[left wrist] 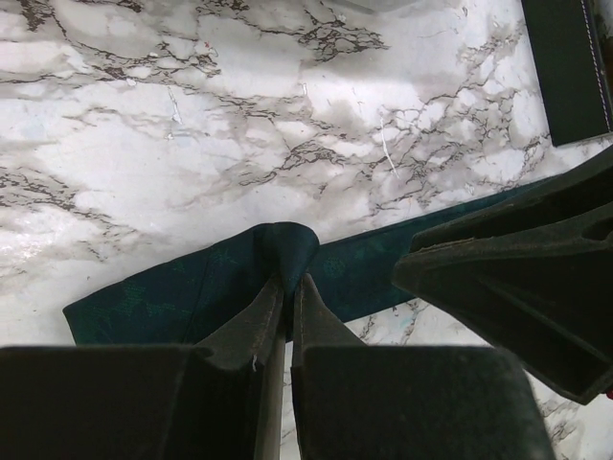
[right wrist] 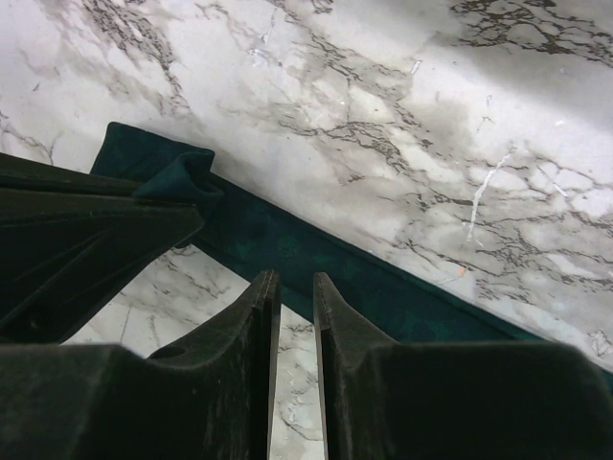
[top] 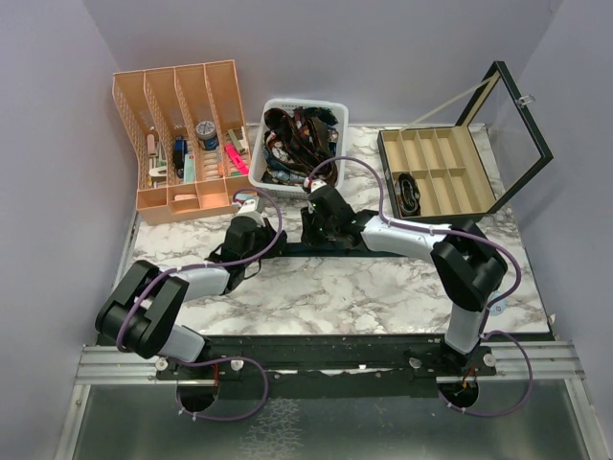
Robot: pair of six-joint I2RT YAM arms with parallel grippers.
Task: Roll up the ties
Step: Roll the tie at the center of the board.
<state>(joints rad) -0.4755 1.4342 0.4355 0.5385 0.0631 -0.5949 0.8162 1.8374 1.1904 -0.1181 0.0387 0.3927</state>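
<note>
A dark teal tie point(top: 335, 251) lies flat across the marble table, running left to right. My left gripper point(top: 266, 249) is shut on a raised fold at the tie's left end. In the left wrist view the fingers point(left wrist: 251, 331) pinch that bunched fold of the tie point(left wrist: 364, 273). My right gripper point(top: 322, 238) is just right of the left one. In the right wrist view its tips point(right wrist: 295, 278) stand a narrow gap apart with nothing between them, just over the near edge of the tie point(right wrist: 287, 240). The left gripper's finger point(right wrist: 96, 230) shows at the left of that view.
A white basket point(top: 265, 163) heaped with other ties stands at the back centre. An orange desk organizer point(top: 182, 196) is at the back left. An open compartment box point(top: 450, 206) with a raised lid is at the back right, with one dark roll point(top: 407, 192) inside.
</note>
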